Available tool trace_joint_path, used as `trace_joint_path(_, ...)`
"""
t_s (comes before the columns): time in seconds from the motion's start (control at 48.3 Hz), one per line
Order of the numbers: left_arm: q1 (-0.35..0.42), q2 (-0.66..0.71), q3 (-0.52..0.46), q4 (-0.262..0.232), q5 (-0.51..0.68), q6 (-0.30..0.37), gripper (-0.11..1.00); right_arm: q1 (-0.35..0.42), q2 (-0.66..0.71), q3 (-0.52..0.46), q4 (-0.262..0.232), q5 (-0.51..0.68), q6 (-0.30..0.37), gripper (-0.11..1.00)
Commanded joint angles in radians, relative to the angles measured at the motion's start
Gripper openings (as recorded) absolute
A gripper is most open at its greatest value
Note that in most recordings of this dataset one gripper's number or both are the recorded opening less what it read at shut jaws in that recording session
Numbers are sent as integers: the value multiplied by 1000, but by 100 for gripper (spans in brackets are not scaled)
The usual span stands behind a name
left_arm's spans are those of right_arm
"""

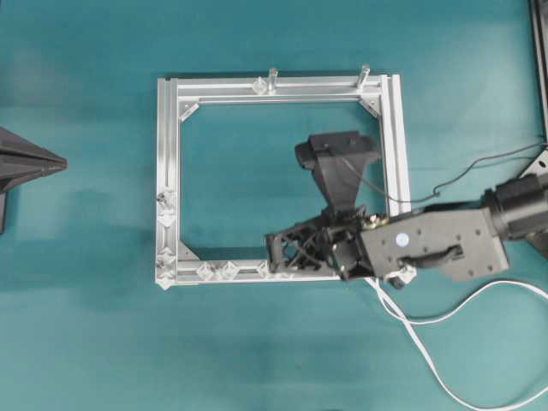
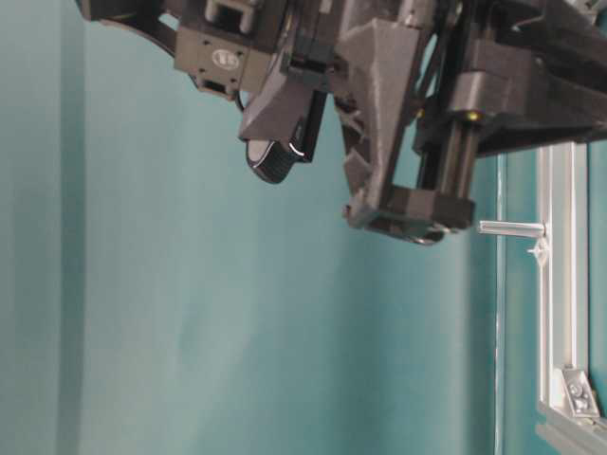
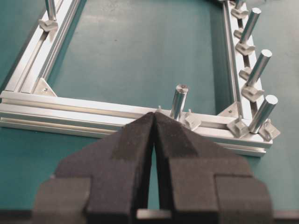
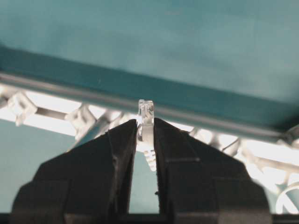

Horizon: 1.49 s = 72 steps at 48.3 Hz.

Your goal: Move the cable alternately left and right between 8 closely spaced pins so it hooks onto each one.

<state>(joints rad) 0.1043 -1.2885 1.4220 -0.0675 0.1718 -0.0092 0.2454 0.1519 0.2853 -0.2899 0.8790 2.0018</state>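
Cable (image 1: 445, 364) plug clamped in the right hand (image 4: 145, 135) at the pins (image 1: 217, 271), weaving barely begun; left hand (image 3: 154, 140) clenched empty.

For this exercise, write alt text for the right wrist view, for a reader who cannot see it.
Two black pads of the right pincer are shut on the small translucent white plug of the cable, which sticks up between their tips. Behind lie a blurred silver frame rail with small studs and the teal table.
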Motion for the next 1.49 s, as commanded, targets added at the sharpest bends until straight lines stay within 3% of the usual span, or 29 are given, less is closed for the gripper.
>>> trace_joint_path(0.0, 3, 9, -9, 2, -11, -8, 0, 20, -3, -35, 2, -2, 14, 13)
trace_joint_path(0.249, 3, 9, -9, 3, -11, -8, 0, 48, 49, -84, 2, 2, 31, 13)
trace_joint_path(0.539, 2, 2, -9, 2, -9, -8, 0, 55, 51, -86, 3, 51, 48, 13)
trace_joint_path(1.015, 3, -89, -3, 3, 20, -3, 0, 55, 51, -84, 3, 51, 51, 13)
trace_joint_path(1.471, 3, -94, -2, 3, 20, -3, 0, 61, 51, -98, 2, 52, 55, 13)
